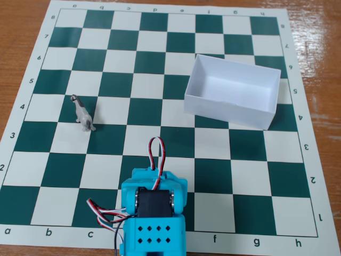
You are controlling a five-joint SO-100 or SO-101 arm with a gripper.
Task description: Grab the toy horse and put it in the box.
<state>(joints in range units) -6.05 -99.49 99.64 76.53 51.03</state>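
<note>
- On the chessboard [165, 64], left side in the fixed view: toy horse [83, 114], upright, straddling a green and a white square.
- Bottom centre: blue arm [153, 213] with looping wires [155, 152]; gripper hidden, impossible to tell whether spread or pressed together.
- Right: white box [233, 91], open-topped, well apart from the horse.

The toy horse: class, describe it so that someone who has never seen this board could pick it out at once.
Start from the green-and-white chessboard on the wooden table. In the fixed view, look at its left side, far from the white box on the right. There stands the toy horse, a tiny grey-and-white figurine, the only small thing on the squares.
</note>
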